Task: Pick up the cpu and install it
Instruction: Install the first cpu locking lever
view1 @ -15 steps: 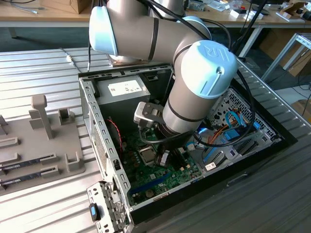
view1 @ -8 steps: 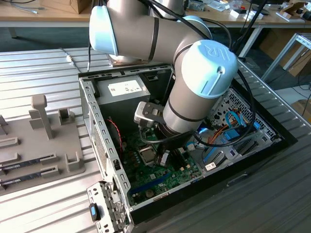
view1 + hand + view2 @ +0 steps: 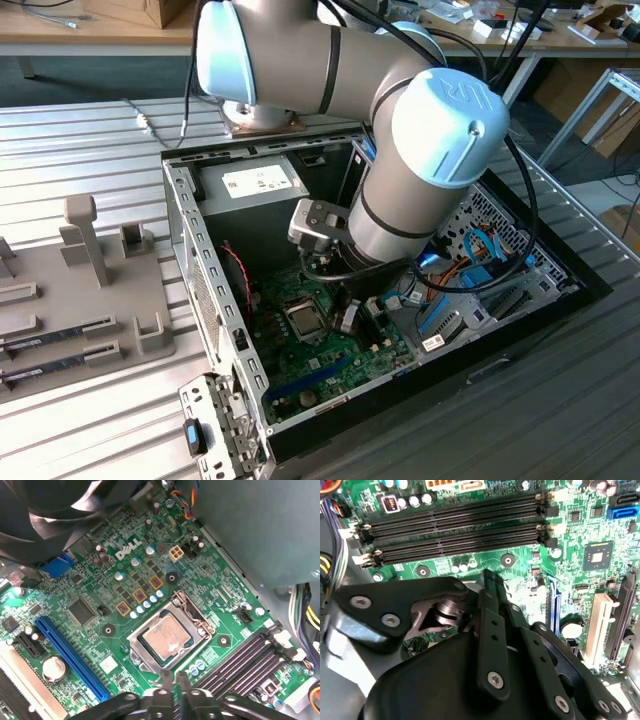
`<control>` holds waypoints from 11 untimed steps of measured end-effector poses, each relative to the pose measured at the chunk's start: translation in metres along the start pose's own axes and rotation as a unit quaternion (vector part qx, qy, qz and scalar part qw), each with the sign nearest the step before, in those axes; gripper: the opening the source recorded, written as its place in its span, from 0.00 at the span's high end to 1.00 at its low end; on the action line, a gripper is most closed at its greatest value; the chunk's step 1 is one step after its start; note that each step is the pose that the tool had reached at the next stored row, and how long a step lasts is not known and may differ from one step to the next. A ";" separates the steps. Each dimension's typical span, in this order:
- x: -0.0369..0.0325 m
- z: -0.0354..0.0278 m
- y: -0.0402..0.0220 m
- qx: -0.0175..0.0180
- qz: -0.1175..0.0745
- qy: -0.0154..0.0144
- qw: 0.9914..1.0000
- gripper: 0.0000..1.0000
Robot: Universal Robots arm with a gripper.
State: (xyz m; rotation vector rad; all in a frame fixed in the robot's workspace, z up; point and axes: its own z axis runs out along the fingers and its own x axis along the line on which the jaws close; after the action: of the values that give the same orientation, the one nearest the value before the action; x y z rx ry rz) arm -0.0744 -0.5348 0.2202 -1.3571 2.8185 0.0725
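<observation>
First wrist view, gripper [image 3: 172, 682]: its two fingertips are nearly closed, most likely on something thin between them, poised just beside the edge of the CPU socket [image 3: 170, 636] that faces the memory slots [image 3: 245, 662].
Second wrist view, gripper [image 3: 492, 582]: the fingers nearly meet in one narrow blade over the green motherboard [image 3: 520, 560], near the four black memory slots [image 3: 455, 527], all of them empty.
CPU [image 3: 166, 636]: lies flat inside the socket, silvery top up, framed by the metal retention bracket; in the exterior view it sits at [image 3: 303, 320], just beside the wrist.
Task standing: by my reading the chip is already seated and let go.
Blue expansion slot [image 3: 75, 660]: on the far side of the socket from the memory slots, apart from the fingertips.
Computer case [image 3: 190, 240]: open, the arm reaching down into it.
Risk: the tips hang close to the socket frame, so a sideways drift could knock the bracket or scrape the chip; if the chip is not fully level, pressure could bend socket pins.
</observation>
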 end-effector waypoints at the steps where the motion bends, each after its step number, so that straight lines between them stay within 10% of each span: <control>1: -0.0004 0.0000 -0.0006 0.000 0.000 0.000 1.000 0.79; 6: -0.0005 0.0000 0.0016 0.000 0.015 0.000 1.000 0.60; 11: -0.0005 0.0002 0.0016 0.002 0.077 -0.002 0.997 0.60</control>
State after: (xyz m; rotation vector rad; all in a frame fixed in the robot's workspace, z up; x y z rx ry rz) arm -0.0753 -0.5334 0.2200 -1.1335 2.9129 0.0713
